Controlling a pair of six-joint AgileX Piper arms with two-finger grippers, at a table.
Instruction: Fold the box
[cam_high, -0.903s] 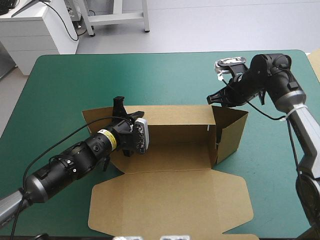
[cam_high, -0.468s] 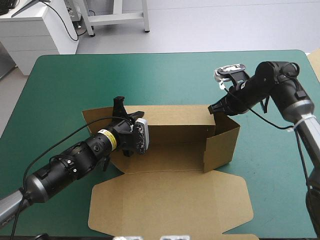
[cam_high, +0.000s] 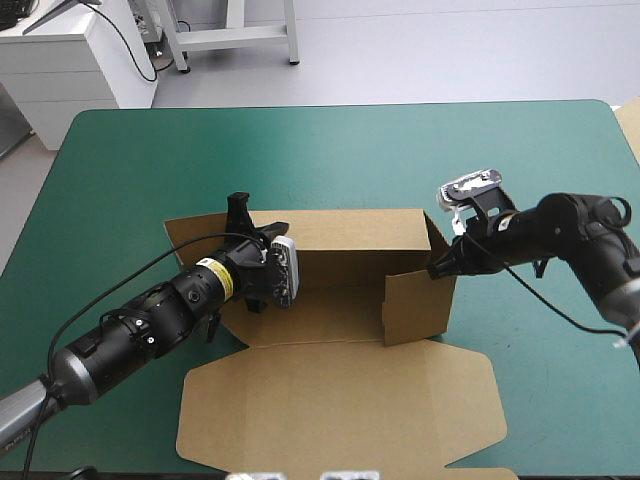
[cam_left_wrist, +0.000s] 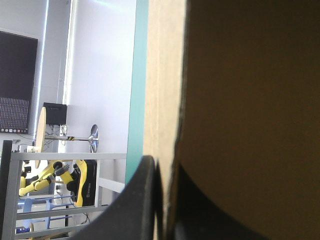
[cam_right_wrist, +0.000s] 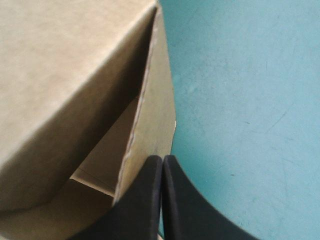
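Observation:
The brown box (cam_high: 340, 300) lies mid-table with its long back wall (cam_high: 350, 232) raised and its lid (cam_high: 340, 400) flat toward the front edge. My left gripper (cam_high: 243, 222) is at the back wall's left end, shut on the board; in the left wrist view the board's edge (cam_left_wrist: 162, 100) runs between the black fingers (cam_left_wrist: 145, 200). My right gripper (cam_high: 434, 270) is shut, its tip against the outside of the right end wall (cam_high: 420, 305), which stands folded in across the box's end. The right wrist view shows the closed tip (cam_right_wrist: 162, 162) beside that wall's edge (cam_right_wrist: 155, 115).
Bare teal-green cover (cam_high: 300, 150) stretches behind the box and to its right (cam_high: 540, 380). The lid's flaps reach close to the table's front edge. A pale corner (cam_high: 630, 120) shows at the table's right edge.
My right gripper moved toward the front, pushing the right end wall from splayed outward to folded in across the box's end. The left arm has not moved.

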